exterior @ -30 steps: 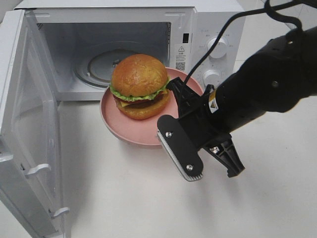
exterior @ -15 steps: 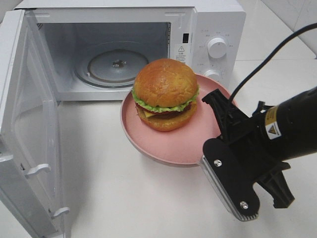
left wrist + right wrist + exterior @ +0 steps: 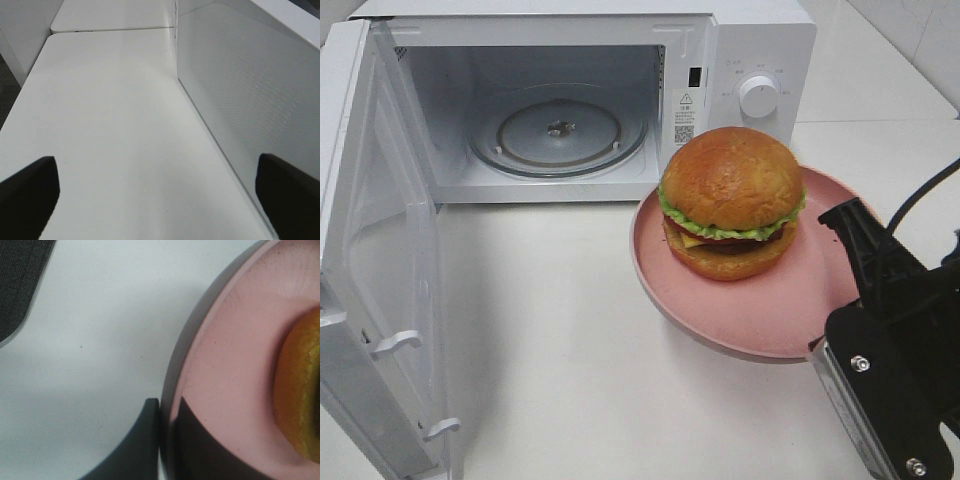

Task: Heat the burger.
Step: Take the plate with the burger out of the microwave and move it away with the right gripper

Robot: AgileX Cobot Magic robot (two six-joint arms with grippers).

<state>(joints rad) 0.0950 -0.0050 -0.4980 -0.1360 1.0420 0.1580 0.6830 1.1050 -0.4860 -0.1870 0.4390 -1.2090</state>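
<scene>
The burger (image 3: 731, 202) sits on a pink plate (image 3: 775, 320) at centre right of the frame, in front of the white microwave (image 3: 750, 50). The microwave's door (image 3: 370, 260) stands open at the left, showing the glass turntable (image 3: 558, 135). At lower right, the right gripper (image 3: 865, 300) has its jaws on the plate's rim above the white worktop (image 3: 570, 380).

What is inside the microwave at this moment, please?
Inside the microwave only the round glass turntable is visible on the floor of the cavity. The burger is outside, on the pink plate. The open door leaves the cavity's left wall in view.
</scene>
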